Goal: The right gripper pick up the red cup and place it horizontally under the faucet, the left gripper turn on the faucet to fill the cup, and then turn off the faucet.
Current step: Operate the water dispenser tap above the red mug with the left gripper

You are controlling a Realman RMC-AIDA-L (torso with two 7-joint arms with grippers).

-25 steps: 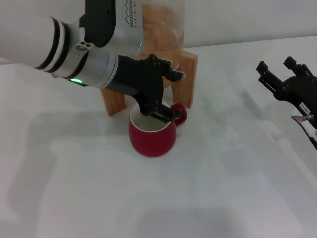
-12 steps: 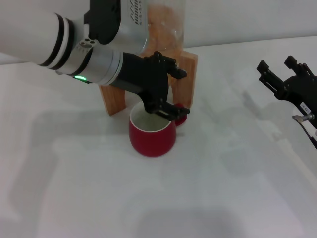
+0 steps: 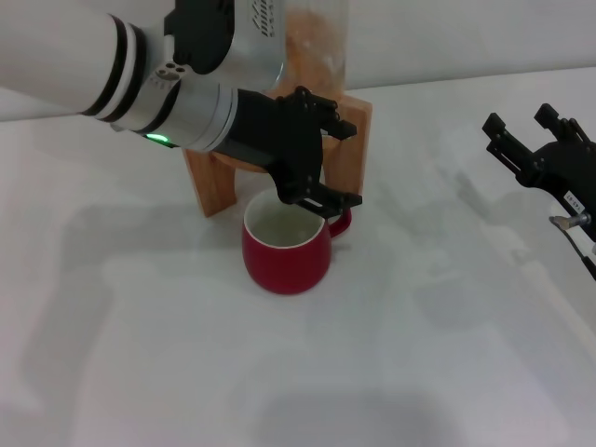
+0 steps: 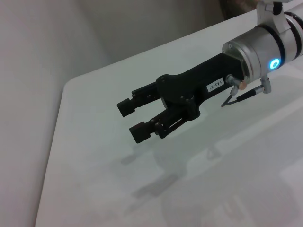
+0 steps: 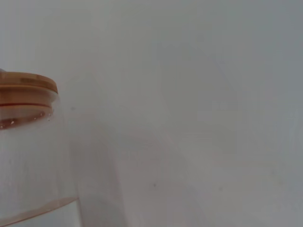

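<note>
The red cup point(image 3: 286, 251) stands upright on the white table just in front of a wooden stand point(image 3: 349, 140), its white inside showing. My left gripper point(image 3: 343, 163) hangs over the cup's far rim and handle, fingers spread, one fingertip point(image 3: 337, 197) just above the rim and the other up against the stand. The faucet is hidden behind this gripper. My right gripper point(image 3: 518, 119) is open and empty, far to the right above the table; it also shows in the left wrist view point(image 4: 130, 120).
A clear glass jar sits on the wooden stand. The right wrist view shows the jar's wooden lid point(image 5: 26, 90) against a white wall. The table edge point(image 4: 54, 142) runs beyond the right gripper.
My left gripper has lifted from the cup's rim and moved back and right toward the stand. The cup and the right arm have not moved.
</note>
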